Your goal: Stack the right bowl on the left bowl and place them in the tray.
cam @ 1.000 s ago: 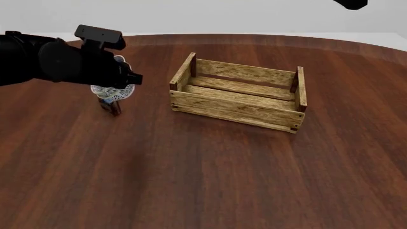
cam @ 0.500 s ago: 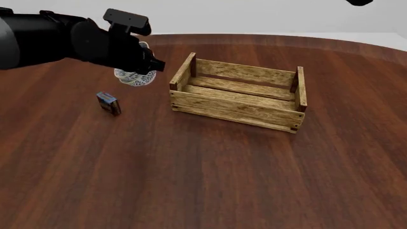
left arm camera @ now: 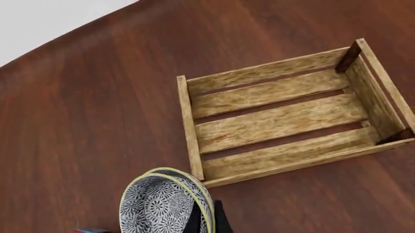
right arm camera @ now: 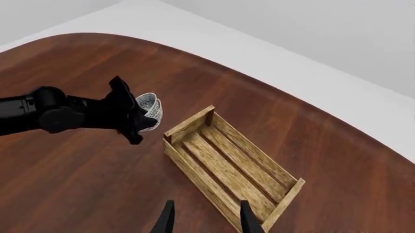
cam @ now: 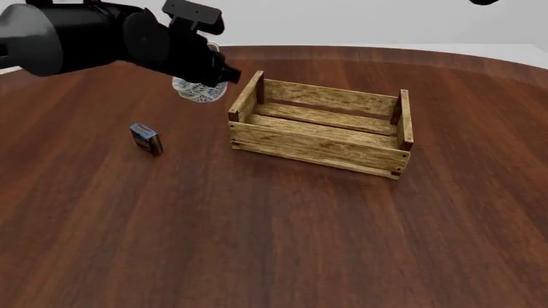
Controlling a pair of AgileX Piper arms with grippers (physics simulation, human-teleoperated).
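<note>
The right bowl [left arm camera: 170,175], with its cream-yellow rim, is nested with the left bowl [left arm camera: 155,206]; both are blue-grey speckled. My left gripper [left arm camera: 202,219] is shut on the stack's rim and holds it tilted in the air. In the front view the stacked bowls [cam: 200,90] hang just left of the tray's [cam: 319,146] left end, under the left gripper [cam: 210,78]. The wooden slatted tray [left arm camera: 279,119] holds nothing. My right gripper [right arm camera: 205,219] hovers high up to the right of the tray, open, with nothing between its fingers.
A small blue box [cam: 146,138] stands on the table left of the tray. The black left arm [cam: 77,42] reaches in across the far left. Only a bit of the right arm [cam: 484,2] shows at the front view's top right.
My left gripper has carried the stacked bowls up and to the right, away from the blue box and to the tray's left end. The tray has not moved.
</note>
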